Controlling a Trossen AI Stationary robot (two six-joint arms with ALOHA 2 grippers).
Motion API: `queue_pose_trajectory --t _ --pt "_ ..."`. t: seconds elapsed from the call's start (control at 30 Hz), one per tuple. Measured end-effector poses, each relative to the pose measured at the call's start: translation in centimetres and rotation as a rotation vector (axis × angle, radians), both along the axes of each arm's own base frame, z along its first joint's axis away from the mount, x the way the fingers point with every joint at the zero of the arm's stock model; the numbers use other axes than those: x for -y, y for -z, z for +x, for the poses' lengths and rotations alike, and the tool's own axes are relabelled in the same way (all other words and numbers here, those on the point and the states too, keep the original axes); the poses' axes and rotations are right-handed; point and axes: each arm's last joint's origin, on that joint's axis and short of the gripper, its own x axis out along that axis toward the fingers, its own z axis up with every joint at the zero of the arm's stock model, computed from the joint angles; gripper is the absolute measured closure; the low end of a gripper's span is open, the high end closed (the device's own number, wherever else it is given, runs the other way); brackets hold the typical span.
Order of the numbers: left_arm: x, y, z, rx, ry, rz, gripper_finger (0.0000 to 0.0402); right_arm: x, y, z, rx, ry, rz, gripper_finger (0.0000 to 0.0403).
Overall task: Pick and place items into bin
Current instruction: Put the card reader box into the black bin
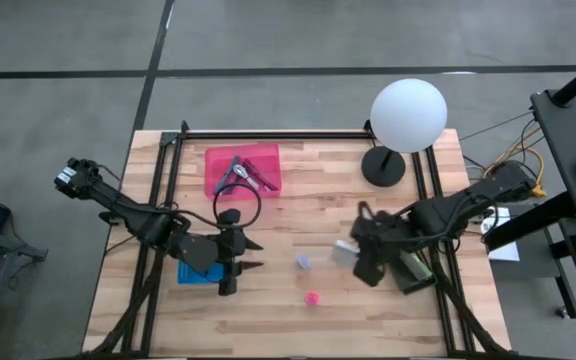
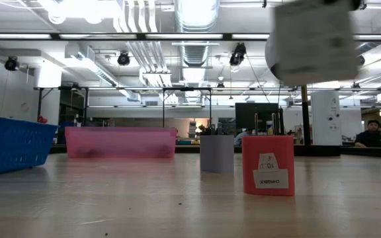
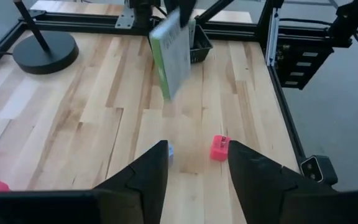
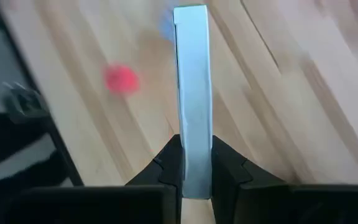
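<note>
Blocks on table (image 1: 268, 300): one pink (image 1: 312, 298), one lavender (image 1: 303, 262).

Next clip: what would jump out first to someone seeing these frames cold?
Probably the white globe lamp at the table's far right edge, then the pink bin holding tools at far centre. Next, the right gripper shut on a flat pale card, lifted above the table near a small pink block.

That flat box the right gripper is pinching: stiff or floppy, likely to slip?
The flat box looks stiff: it stands straight out from the right gripper without sagging. Probably light, since a narrow edge pinch carries it. Held low, it may pivot or slip if bumped.
</note>
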Motion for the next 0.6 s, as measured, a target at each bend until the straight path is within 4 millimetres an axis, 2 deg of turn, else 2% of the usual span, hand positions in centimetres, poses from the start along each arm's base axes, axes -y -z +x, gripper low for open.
queue_pose_trajectory --t 0.13,0.33,0.47,0.6 --pt "-0.1 0.0 0.1 0.000 -0.004 0.000 0.0250 1.0 -0.6 -3.0 -0.174 0.139 0.024 0.0369" --pt "-0.1 0.1 0.1 -0.003 -0.003 0.001 0.0250 1.6 -1.7 -6.5 -0.272 0.307 0.040 0.0369" --pt "-0.1 0.1 0.1 -0.004 -0.003 0.002 0.0250 0.8 -1.8 -7.9 -0.288 0.370 0.055 0.0369" --pt "-0.1 0.1 0.1 -0.004 -0.003 0.002 0.0250 -0.5 -1.1 -9.0 -0.342 0.419 0.026 0.0369"
